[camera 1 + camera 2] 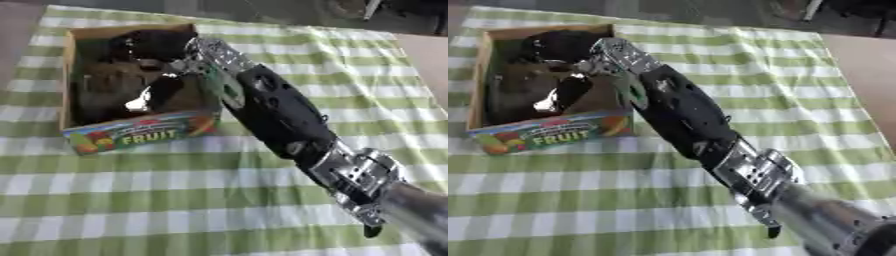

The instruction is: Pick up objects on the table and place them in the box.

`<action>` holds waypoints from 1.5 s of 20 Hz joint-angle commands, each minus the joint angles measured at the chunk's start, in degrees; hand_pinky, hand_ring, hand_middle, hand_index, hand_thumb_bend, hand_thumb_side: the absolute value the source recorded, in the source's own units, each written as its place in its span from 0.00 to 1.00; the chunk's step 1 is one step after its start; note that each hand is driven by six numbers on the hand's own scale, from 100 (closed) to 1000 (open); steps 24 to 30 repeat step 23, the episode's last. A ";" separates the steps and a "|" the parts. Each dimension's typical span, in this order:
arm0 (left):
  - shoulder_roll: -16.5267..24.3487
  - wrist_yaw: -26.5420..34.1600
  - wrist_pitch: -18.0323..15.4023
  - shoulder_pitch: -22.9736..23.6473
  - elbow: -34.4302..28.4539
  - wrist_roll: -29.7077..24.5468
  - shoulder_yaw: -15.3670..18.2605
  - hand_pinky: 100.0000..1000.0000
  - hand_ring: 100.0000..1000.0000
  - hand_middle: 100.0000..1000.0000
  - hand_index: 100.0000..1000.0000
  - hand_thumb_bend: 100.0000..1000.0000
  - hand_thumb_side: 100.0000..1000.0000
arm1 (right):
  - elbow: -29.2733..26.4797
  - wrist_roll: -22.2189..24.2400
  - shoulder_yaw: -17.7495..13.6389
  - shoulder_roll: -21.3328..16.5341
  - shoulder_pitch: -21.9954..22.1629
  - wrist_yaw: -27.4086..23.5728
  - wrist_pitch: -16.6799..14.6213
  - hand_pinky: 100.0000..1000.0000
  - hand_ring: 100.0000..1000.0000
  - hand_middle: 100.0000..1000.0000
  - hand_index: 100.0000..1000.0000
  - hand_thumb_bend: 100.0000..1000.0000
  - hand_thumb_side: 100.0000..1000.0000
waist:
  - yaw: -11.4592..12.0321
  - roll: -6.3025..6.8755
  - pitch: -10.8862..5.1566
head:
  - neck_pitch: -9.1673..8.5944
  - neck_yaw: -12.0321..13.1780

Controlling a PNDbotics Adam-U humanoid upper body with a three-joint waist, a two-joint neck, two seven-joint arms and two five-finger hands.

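The right arm [280, 115] comes from the lower right corner and reaches over the near right wall of the box [140, 132], so the right hand [144, 60] is inside it. The hand is black against dark content, and the fingers are spread, but I cannot tell if they hold something. The left hand is not seen in any view.

The box is cardboard, with the word FRUIT on its front side, and it stands on the green checked cloth [175, 200] at the far left. Inside the box there are dark shapes, and I cannot say what they all are; the one bright shiny spot [137, 105] is on the right hand's own spread fingers. On the cloth around the box I see no other object to pick.

My judgement: the hand is at the placing step. The box looks light and its walls thin, so the arm can push it easily; better to lift the hand straight up and not drag against the wall.
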 commanded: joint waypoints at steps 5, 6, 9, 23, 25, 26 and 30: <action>0.41 -0.26 0.18 -0.12 -1.27 -0.11 0.29 0.22 0.27 0.52 0.35 0.00 0.76 | -2.89 -1.89 -0.95 -1.54 -0.63 -1.14 1.37 0.96 1.00 0.81 1.00 0.26 0.84 | -0.40 0.43 -1.08 | -0.11 0.09; 0.41 -0.29 0.18 -0.06 -1.27 -0.09 0.32 0.22 0.27 0.52 0.35 0.00 0.76 | -4.07 -2.28 -1.12 -1.71 -0.54 -2.37 1.90 0.96 1.00 0.81 1.00 0.22 0.84 | -0.60 0.47 -1.13 | 0.02 0.31; 0.55 -0.39 0.11 0.24 -1.27 0.23 0.55 0.22 0.27 0.52 0.35 0.00 0.76 | -10.37 -3.64 -1.95 -2.97 -0.24 -7.96 4.64 0.96 1.00 0.80 1.00 0.04 0.86 | -1.41 0.74 -1.42 | 0.45 1.41; 0.89 -1.87 -0.06 2.44 -1.27 2.13 1.79 0.22 0.27 0.52 0.35 0.00 0.75 | -43.54 -7.70 -10.92 -15.33 9.59 -41.73 25.20 0.94 1.00 0.73 0.94 0.00 0.86 | -7.31 3.62 -3.87 | 2.47 10.38; 0.89 -1.87 -0.06 2.44 -1.27 2.13 1.79 0.22 0.27 0.52 0.35 0.00 0.75 | -43.54 -7.70 -10.92 -15.33 9.59 -41.73 25.20 0.94 1.00 0.73 0.94 0.00 0.86 | -7.31 3.62 -3.87 | 2.47 10.38; 0.89 -1.87 -0.06 2.44 -1.27 2.13 1.79 0.22 0.27 0.52 0.35 0.00 0.75 | -43.54 -7.70 -10.92 -15.33 9.59 -41.73 25.20 0.94 1.00 0.73 0.94 0.00 0.86 | -7.31 3.62 -3.87 | 2.47 10.38; 0.89 -1.87 -0.06 2.44 -1.27 2.13 1.79 0.22 0.27 0.52 0.35 0.00 0.75 | -43.54 -7.70 -10.92 -15.33 9.59 -41.73 25.20 0.94 1.00 0.73 0.94 0.00 0.86 | -7.31 3.62 -3.87 | 2.47 10.38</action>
